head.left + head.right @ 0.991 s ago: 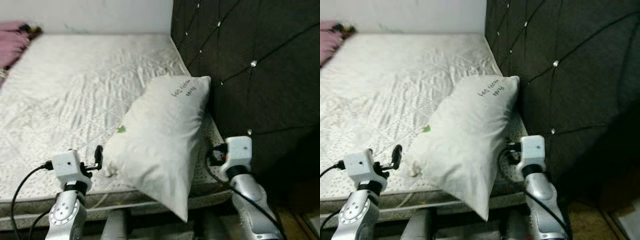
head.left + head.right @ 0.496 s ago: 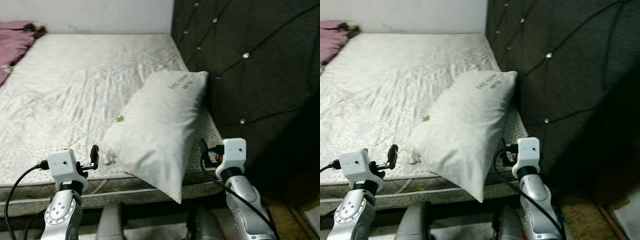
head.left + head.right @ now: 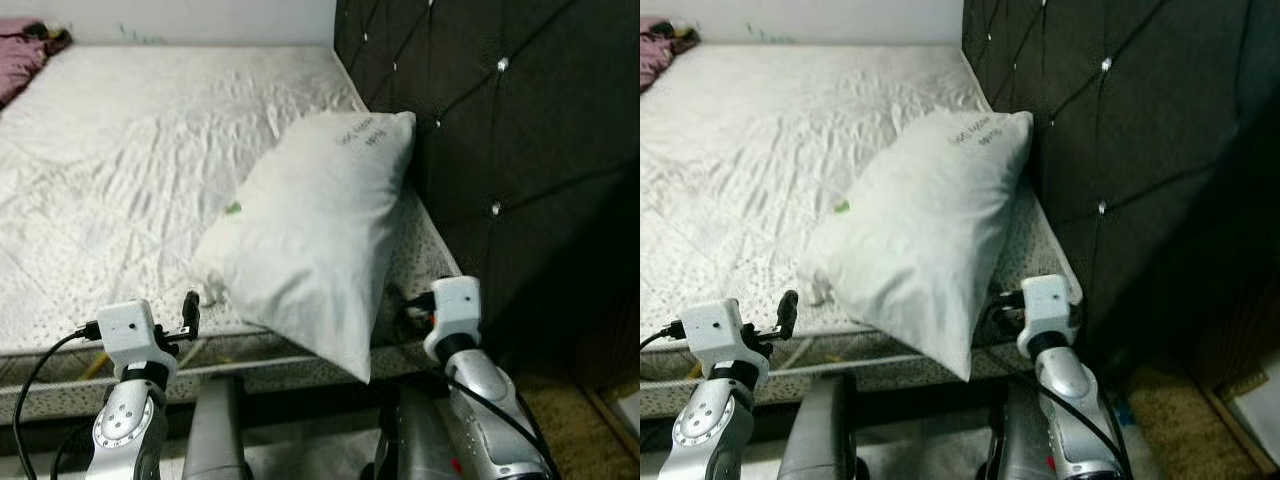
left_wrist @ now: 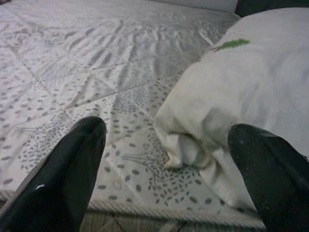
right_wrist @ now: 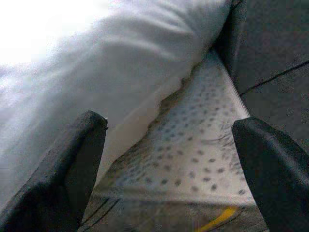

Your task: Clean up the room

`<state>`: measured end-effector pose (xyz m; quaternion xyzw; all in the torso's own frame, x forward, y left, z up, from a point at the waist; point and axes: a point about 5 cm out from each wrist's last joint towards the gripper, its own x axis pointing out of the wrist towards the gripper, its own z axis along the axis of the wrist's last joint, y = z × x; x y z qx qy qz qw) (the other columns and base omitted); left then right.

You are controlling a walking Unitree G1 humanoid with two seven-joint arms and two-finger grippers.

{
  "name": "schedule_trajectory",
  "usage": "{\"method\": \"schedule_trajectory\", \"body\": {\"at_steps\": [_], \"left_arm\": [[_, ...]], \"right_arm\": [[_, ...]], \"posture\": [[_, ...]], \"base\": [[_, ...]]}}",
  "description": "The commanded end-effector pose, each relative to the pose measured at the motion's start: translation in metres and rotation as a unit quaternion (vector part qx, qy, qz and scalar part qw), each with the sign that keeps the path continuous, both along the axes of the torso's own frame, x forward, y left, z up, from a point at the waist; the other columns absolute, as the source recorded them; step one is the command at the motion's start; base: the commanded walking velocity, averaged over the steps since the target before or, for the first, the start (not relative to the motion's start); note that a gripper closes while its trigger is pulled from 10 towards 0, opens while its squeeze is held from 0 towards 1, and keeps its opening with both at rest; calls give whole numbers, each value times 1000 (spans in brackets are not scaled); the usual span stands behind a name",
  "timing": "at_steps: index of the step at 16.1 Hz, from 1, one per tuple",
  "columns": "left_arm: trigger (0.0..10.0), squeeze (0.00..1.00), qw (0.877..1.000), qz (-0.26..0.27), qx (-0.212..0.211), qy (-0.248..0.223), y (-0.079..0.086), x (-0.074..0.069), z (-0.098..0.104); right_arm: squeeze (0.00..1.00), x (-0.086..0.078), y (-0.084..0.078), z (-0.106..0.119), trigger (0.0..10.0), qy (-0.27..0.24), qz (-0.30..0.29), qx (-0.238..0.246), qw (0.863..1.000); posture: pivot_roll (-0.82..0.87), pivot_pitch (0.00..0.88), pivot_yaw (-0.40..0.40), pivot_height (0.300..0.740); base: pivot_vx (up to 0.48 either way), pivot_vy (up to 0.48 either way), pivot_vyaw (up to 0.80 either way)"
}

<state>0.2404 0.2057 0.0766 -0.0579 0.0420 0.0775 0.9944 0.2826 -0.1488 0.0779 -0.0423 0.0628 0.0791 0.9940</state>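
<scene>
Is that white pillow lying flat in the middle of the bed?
No, the pillow sits at the mattress corner beside the dark headboard, one end overhanging the edge.

One white pillow [image 3: 320,235], lying ahead of and between both claws, its lower corner hanging past the bed's edge. One mattress [image 3: 140,170] under it, stretching away beyond the claws. One dark tufted headboard [image 3: 500,130], off past the right claw's outer side. One pink bundle of cloth [image 3: 25,35], far beyond the left claw at the mattress's distant corner. Two grippers: left gripper [image 4: 169,159] and right gripper [image 5: 169,159], each with two black fingers spread wide apart.
</scene>
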Motion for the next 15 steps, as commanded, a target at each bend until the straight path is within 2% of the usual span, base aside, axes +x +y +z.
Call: {"method": "schedule_trajectory", "body": {"at_steps": [1,4,5,7,10,11,15], "left_arm": [[10000,0,1000,2,5,0,0,1,1],[10000,0,1000,2,9,0,0,1,1],[10000,0,1000,2,10,0,0,0,1],[10000,0,1000,4,10,-1,1,0,1],[10000,0,1000,6,12,1,2,0,1],[10000,0,1000,5,12,1,2,0,1],[10000,0,1000,1,14,3,2,1,1]], "right_arm": [[0,7,4,8,10000,-1,16,23,1000],[0,10,12,15,10000,-24,72,-44,996],[0,9,13,14,10000,-18,70,-13,997],[0,8,15,13,10000,-7,63,13,998],[0,8,14,10,10000,12,64,15,998],[0,11,16,12,10000,18,65,40,997],[0,29,29,27,10000,25,67,57,996]], "posture": [[61,63,-37,527],[63,60,-38,527],[63,60,-38,527],[69,62,-34,527],[66,63,-30,527],[65,63,-30,527],[65,63,-30,527]], "base": [[0,0,0],[0,0,0],[0,0,800],[0,0,716],[0,0,0],[0,0,0],[0,0,0]]}}
